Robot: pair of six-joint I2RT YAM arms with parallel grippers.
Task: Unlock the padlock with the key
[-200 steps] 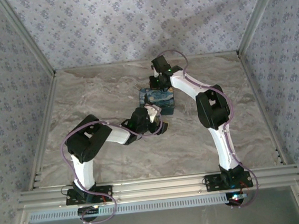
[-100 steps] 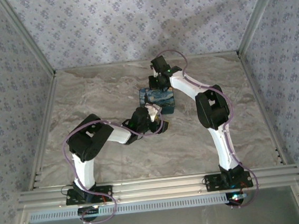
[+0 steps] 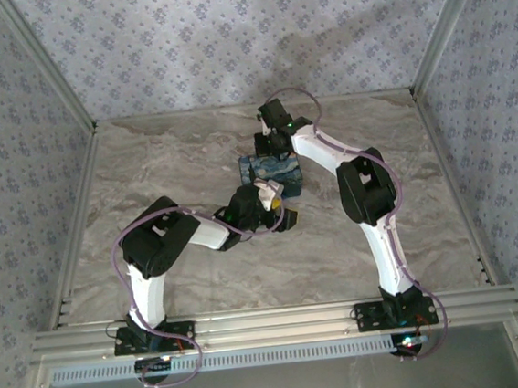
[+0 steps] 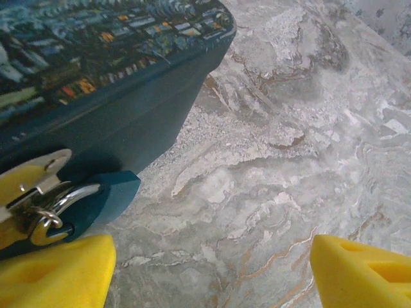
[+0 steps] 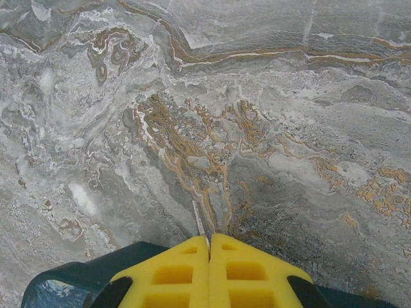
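**Item: padlock, key step, left-side approach**

Box [image 3: 271, 173]: blue starry-print block with dark sides. It lies on the marbled table [image 3: 173, 156] toward the far middle, between the two arms. Left gripper [image 4: 209, 260]: yellow fingers spread wide with nothing between them, just beside the box's near corner. Metal ring [image 4: 54, 208]: sits at a dark lug on that corner with a yellow-and-metal piece beside it, probably the key, though I cannot tell for sure. Right gripper [image 5: 209, 256]: fingers pressed together, tips at the box's dark far edge, seemingly steadying it. Handling advice: shift the left gripper until the ring end sits between its fingers, close gently, and let the right arm brace the block so it does not slide
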